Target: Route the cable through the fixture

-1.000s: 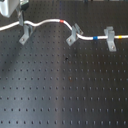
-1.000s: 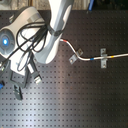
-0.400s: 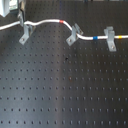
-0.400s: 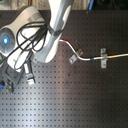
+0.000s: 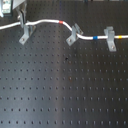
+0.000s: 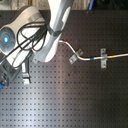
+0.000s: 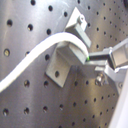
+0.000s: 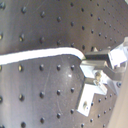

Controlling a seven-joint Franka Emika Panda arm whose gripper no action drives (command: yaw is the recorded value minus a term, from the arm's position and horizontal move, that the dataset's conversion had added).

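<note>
Tool (image 7: 95, 59) lower since before, cable (image 5: 50, 21) atop fixture (image 5: 26, 34).

One cable (image 5: 47, 21) runs across one perforated black board (image 5: 65, 85). Three grey clips stand on it: one fixture (image 5: 25, 34) directly at the gripper (image 5: 21, 19), one leaning clip (image 5: 74, 34) farther off, and one T-topped clip (image 5: 110, 38) farthest away.
</note>
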